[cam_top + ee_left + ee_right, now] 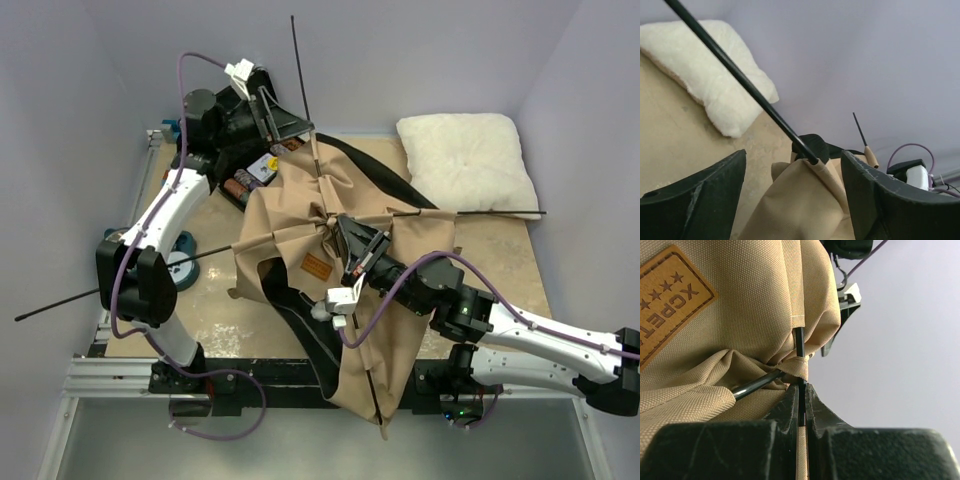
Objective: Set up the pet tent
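The pet tent lies crumpled mid-table, its tan canvas over a black floor panel. Two thin dark poles cross near its middle. My right gripper is shut on one pole just below the crossing, close to the brown label; the other pole runs off to the left. My left gripper stands open at the tent's far corner. In the left wrist view its fingers straddle a tan fabric corner without pinching it. A pole comes out of the sleeve there.
A white fluffy pillow lies at the back right. A black case of coloured chips sits at the back left under the left arm. Pole ends stick out beyond the table to the left, right and back. Lavender walls close in on three sides.
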You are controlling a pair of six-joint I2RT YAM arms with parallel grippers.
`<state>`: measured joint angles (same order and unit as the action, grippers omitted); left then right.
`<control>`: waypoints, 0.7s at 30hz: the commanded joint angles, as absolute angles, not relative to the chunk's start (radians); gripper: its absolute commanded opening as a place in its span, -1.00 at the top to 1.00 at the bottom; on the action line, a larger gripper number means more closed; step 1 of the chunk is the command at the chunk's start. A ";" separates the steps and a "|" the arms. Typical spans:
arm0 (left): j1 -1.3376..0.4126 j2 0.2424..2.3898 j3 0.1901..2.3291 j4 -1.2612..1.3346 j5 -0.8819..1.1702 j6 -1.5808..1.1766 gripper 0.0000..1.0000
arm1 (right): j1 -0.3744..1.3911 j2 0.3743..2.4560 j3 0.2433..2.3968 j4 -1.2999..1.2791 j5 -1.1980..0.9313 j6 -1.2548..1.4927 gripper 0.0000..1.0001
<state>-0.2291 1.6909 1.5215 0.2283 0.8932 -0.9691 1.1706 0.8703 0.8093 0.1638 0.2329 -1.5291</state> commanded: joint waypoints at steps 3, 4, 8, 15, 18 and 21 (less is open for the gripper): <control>-0.218 1.709 1.629 0.482 0.974 -1.058 -0.51 | 1.173 0.831 0.833 0.224 0.199 -1.557 1.00; -0.219 1.719 1.650 0.483 0.974 -1.058 -0.49 | 1.173 0.830 0.834 0.218 0.190 -1.559 1.00; -0.221 1.769 1.713 0.456 0.959 -1.058 -0.40 | 1.175 0.828 0.827 0.230 0.178 -1.575 1.00; -0.224 1.784 1.755 0.500 0.968 -1.083 0.45 | 1.173 0.828 0.813 0.252 0.169 -1.585 1.00; -0.225 1.776 1.760 0.529 0.986 -1.095 1.00 | 1.173 0.839 0.813 0.268 0.190 -1.554 1.00; -0.224 1.749 1.708 0.532 0.996 -1.095 1.00 | 1.173 0.886 0.853 0.282 0.239 -1.470 1.00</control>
<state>-0.2249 1.7912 1.7023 0.4526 0.9665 -1.1103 1.1706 0.8680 0.7979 0.1539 0.1963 -1.5387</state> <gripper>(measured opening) 0.039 0.027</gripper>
